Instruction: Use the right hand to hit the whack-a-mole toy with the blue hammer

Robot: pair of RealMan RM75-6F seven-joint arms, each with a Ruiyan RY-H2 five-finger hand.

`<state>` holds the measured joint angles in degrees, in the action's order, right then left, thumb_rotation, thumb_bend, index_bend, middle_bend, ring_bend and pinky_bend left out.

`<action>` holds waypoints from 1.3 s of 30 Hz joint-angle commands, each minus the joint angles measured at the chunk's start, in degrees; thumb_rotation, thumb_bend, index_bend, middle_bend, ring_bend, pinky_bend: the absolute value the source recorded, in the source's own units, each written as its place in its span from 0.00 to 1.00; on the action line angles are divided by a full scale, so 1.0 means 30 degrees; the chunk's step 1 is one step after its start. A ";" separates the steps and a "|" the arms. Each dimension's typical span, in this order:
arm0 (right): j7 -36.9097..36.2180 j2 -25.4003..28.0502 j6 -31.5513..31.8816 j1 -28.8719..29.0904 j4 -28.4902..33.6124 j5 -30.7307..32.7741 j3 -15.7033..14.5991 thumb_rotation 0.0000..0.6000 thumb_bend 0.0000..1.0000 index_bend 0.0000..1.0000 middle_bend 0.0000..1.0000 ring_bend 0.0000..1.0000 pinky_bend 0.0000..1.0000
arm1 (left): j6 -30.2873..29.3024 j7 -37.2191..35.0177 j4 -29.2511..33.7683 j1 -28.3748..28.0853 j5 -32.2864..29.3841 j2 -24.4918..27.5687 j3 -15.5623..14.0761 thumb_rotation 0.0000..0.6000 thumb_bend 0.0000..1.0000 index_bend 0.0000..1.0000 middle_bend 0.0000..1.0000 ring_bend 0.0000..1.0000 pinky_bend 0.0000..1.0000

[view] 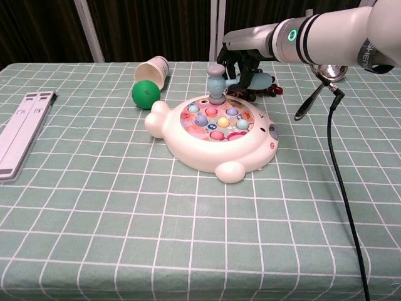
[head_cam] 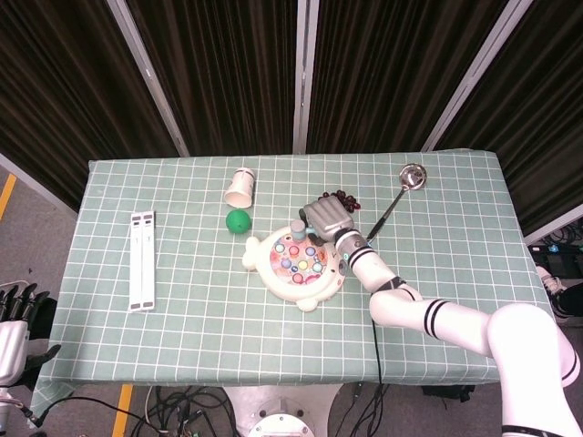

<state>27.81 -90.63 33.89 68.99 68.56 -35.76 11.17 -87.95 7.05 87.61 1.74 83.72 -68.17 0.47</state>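
The whack-a-mole toy (head_cam: 301, 263) (view: 213, 138) is a white animal-shaped base with a pink top and several coloured pegs, lying mid-table. My right hand (head_cam: 329, 218) (view: 241, 56) grips the handle of the blue hammer (head_cam: 298, 228) (view: 216, 83) behind the toy. The hammer head points down and sits on or just above a peg at the toy's far edge. My left hand (head_cam: 14, 319) hangs low at the bottom left, off the table, with its fingers apart and nothing in it.
A tipped paper cup (head_cam: 240, 188) (view: 152, 71) and a green ball (head_cam: 238, 221) (view: 145, 93) lie left of the toy. Dark grapes (head_cam: 344, 198) (view: 270, 89) sit behind my right hand. A metal ladle (head_cam: 401, 187) (view: 319, 83) lies at the right, a white strip holder (head_cam: 141, 260) (view: 22, 128) at the left.
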 commanded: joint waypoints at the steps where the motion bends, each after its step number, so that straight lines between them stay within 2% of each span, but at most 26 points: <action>1: 0.0123 -0.0042 0.0064 0.0178 -0.0052 0.0308 -0.0262 1.00 0.60 0.76 0.67 0.56 0.69 | -0.0002 -0.0044 -0.0065 0.0005 0.0033 -0.0036 -0.0011 1.00 0.00 0.17 0.09 0.00 0.00; 7: -0.1110 0.0857 0.0753 -0.0096 0.1376 -0.0531 0.0451 1.00 0.59 0.76 0.67 0.56 0.69 | -0.0112 -0.0020 -0.0078 0.0044 0.0050 -0.0027 0.0026 1.00 0.00 0.17 0.09 0.00 0.00; 12: -0.1221 0.1290 0.0875 -0.0047 0.2045 -0.0861 0.0315 1.00 0.59 0.76 0.67 0.56 0.69 | -0.0156 0.0053 -0.0008 0.0067 0.0076 -0.0011 0.0024 1.00 0.00 0.17 0.09 0.00 0.00; 25: -0.0468 -0.0515 0.0230 0.1489 0.0560 -0.0018 -0.0418 1.00 0.60 0.76 0.67 0.56 0.69 | -0.0069 -0.0247 -0.0245 0.0165 -0.0089 -0.0117 0.0007 1.00 0.00 0.17 0.09 0.00 0.00; 30: -0.0002 -0.0678 0.0488 0.1782 0.0475 0.0447 -0.0774 1.00 0.59 0.76 0.67 0.56 0.69 | -0.0067 -0.0362 -0.0383 0.0201 -0.0077 -0.0192 -0.0019 1.00 0.00 0.17 0.09 0.00 0.00; 35: -0.0752 0.0068 0.1304 0.1388 0.1573 -0.0081 -0.0267 1.00 0.59 0.76 0.67 0.56 0.69 | -0.0336 -0.0412 -0.0391 0.0306 0.0058 -0.0198 -0.0016 1.00 0.00 0.17 0.09 0.00 0.00; 39: -0.1487 0.1491 0.2085 0.0573 0.3187 -0.0823 -0.0062 1.00 0.59 0.76 0.67 0.56 0.69 | -0.0493 -0.0375 -0.0334 0.0367 0.0178 -0.0159 -0.0036 1.00 0.00 0.17 0.09 0.00 0.00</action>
<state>24.65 -88.31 38.78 72.13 75.83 -36.93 10.52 -89.42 5.91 86.59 2.83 84.25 -68.66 0.37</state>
